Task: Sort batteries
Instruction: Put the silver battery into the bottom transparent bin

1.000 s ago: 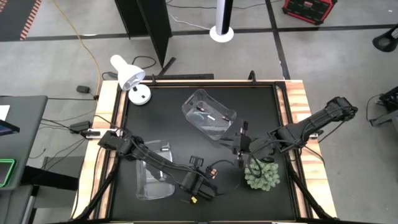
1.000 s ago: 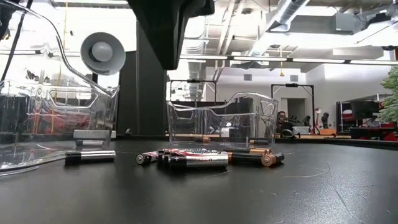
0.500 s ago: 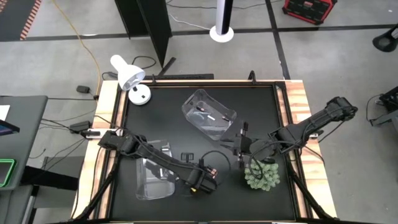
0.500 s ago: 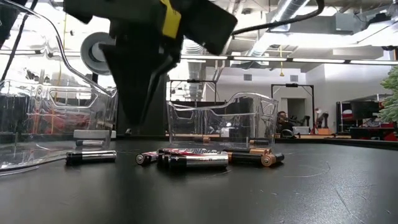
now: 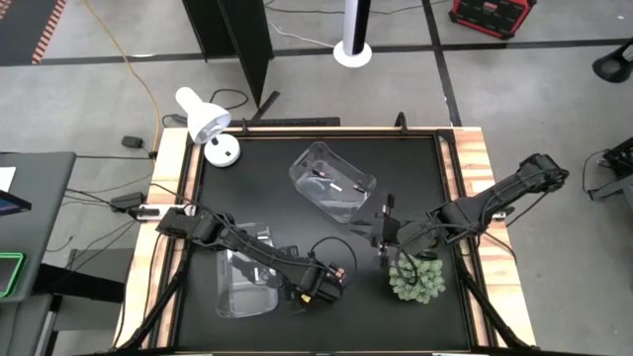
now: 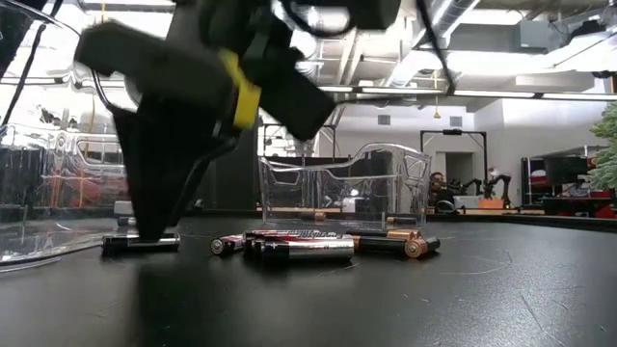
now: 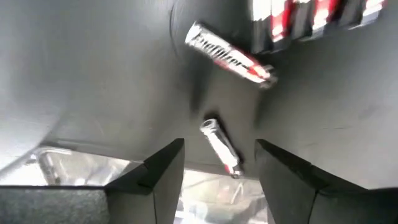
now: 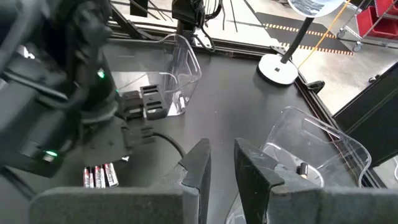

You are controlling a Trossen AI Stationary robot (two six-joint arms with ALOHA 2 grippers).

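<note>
Several batteries [image 6: 308, 246] lie in a loose pile on the black table, dark and silvery ones side by side. One battery [image 7: 221, 146] lies apart from them, close to the near-left clear bin [image 5: 242, 287]. My left gripper [image 7: 219, 143] points down over it, open, one finger on each side, with a gap to both. In the low view its fingers [image 6: 154, 226] reach down to that battery [image 6: 140, 243]. A silver battery [image 7: 227, 53] lies between it and the pile. My right gripper [image 8: 221, 149] hangs above the table's right half, open by a narrow gap, holding nothing.
A second clear bin [image 5: 331, 180] with a few batteries in it stands at the far middle. A green plant ball [image 5: 415, 280] sits under the right arm. A white desk lamp [image 5: 203, 119] stands at the far left corner.
My left gripper has come down from above the pile toward the table and shifted toward the near-left bin, onto the lone battery. It has rolled about its own axis and its fingers have spread apart. The batteries have not moved.
</note>
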